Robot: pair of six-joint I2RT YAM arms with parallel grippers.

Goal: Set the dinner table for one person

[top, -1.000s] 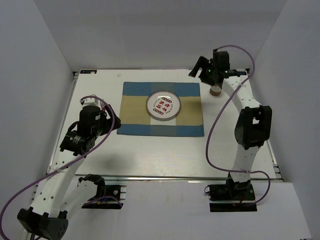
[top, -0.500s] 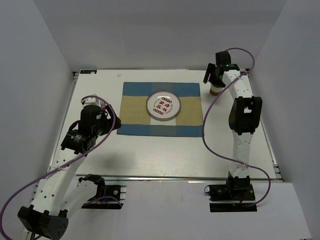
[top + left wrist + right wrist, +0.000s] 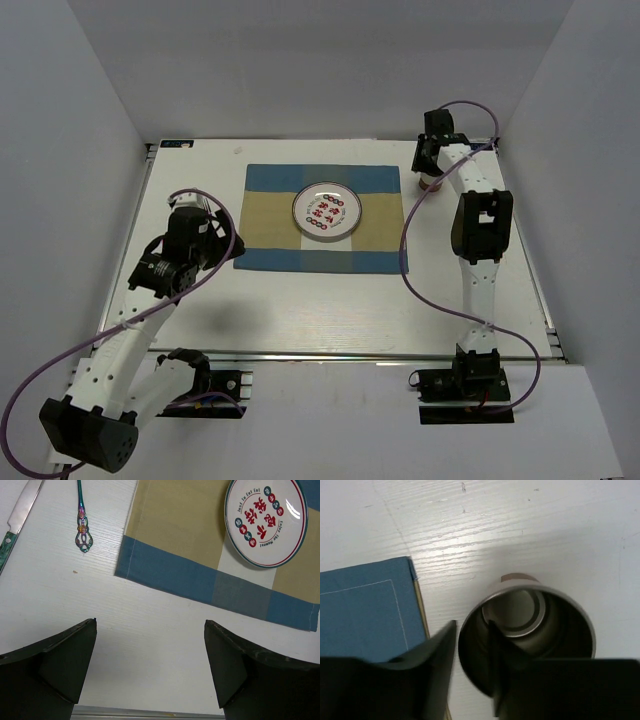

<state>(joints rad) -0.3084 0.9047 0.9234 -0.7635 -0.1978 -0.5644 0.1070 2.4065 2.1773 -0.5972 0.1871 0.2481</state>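
Observation:
A metal cup (image 3: 516, 611) stands upright on the dinner table (image 3: 330, 310), just off the far right corner of the blue-and-tan placemat (image 3: 270, 245). My right gripper (image 3: 471, 627) is closing on the cup's wall, one finger inside and one outside; from above, the right gripper (image 3: 431, 166) hangs over the cup (image 3: 432, 184). A white plate (image 3: 326, 211) with red lettering lies on the placemat. My left gripper (image 3: 150, 630) stands open over bare table near the placemat's near left corner (image 3: 125, 570), holding nothing.
A green-handled knife (image 3: 15, 525) and a slim iridescent utensil handle (image 3: 82, 532) lie on the table left of the placemat, hidden under the left arm (image 3: 175, 255) from above. White walls enclose the table on three sides.
The right gripper swung over and down onto the cup and is closing on its wall. The left arm shifted slightly toward the placemat and stays open.

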